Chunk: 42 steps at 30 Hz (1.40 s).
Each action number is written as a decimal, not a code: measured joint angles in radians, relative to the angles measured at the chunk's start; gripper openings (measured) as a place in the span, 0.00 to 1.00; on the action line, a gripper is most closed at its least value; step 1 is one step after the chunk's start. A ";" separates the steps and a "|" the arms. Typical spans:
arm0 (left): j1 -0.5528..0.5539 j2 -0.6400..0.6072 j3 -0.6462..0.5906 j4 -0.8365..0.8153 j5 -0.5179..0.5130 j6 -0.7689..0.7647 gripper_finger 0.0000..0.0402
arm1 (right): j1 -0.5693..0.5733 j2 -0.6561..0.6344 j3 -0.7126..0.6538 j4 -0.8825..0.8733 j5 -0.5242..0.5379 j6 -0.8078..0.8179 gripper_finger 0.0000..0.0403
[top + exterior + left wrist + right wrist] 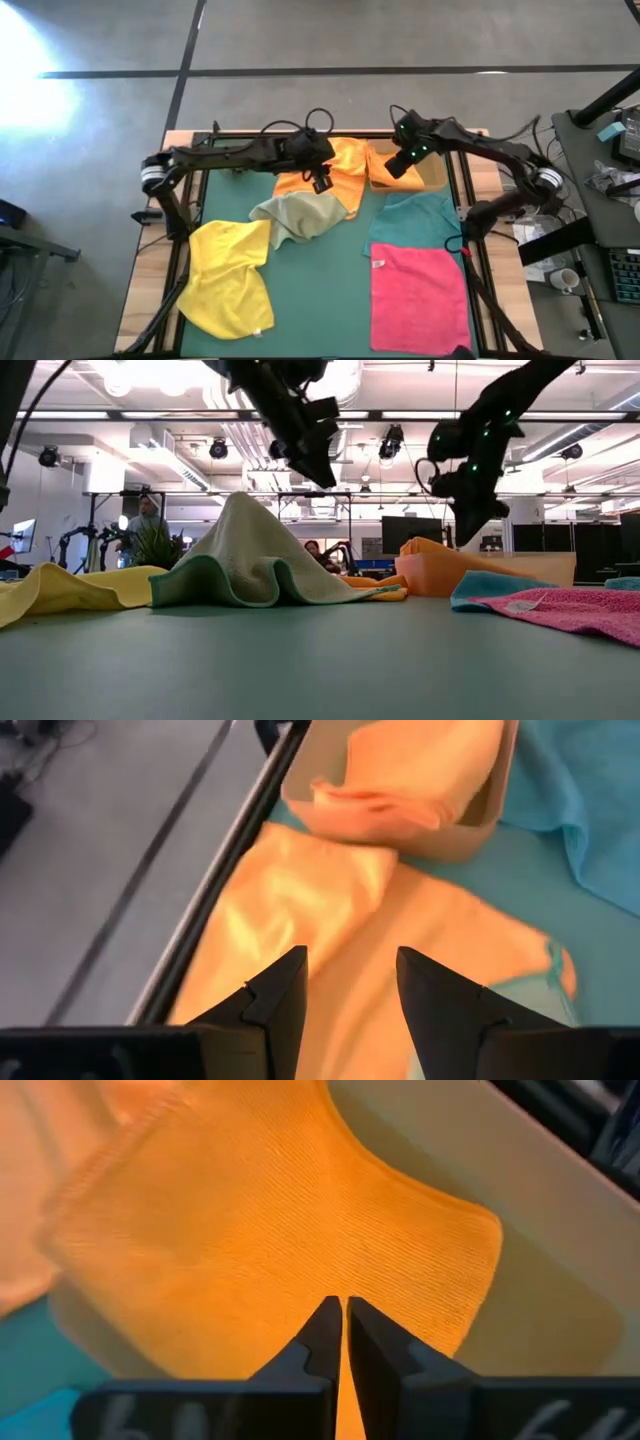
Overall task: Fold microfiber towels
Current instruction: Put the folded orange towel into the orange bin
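Six towels in play, one orange already folded in the tan tray (pixel 437 178)!
Right gripper (pixel 340 1315) hovers above that folded orange towel (pixel 280 1210), fingers pinched together, holding nothing. Left gripper (pixel 350 990) hangs over the spread orange towel (pixel 335 172), fingers parted, empty. Olive towel (pixel 245 550) sits tented mid-mat; yellow towel (pixel 230 275), teal towel (pixel 415 220) and pink towel (pixel 418 298) wait on the green mat (pixel 320 300). Risk: a low pass could snag the folded cloth and undo it. Busy lab behind, person (pixel 147 520) standing far back.
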<state>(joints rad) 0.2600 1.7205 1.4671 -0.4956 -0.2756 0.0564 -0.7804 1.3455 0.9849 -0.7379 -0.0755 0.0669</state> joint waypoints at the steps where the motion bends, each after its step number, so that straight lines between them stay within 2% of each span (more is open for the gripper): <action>1: 0.000 -0.013 -0.021 0.020 -0.001 -0.021 0.35 | -0.012 0.020 0.007 0.001 -0.015 -0.006 0.02; 10: 0.004 -0.089 -0.162 0.070 -0.021 -0.072 0.35 | -0.064 0.189 0.048 0.009 -0.076 -0.043 0.02; 19: 0.009 -0.088 -0.163 0.068 -0.022 -0.070 0.35 | -0.076 0.336 0.086 0.033 -0.071 -0.050 0.02; 32: 0.011 -0.088 -0.163 0.069 -0.022 -0.068 0.35 | -0.139 0.315 0.100 -0.033 0.258 0.081 0.02; 42: 0.027 -0.087 -0.164 0.068 -0.022 -0.067 0.35 | -0.197 0.297 0.095 -0.086 0.300 0.029 0.02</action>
<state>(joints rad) 0.2874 1.6333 1.3033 -0.4274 -0.2974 -0.0105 -0.9771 1.6427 1.0794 -0.8241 0.2246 0.0960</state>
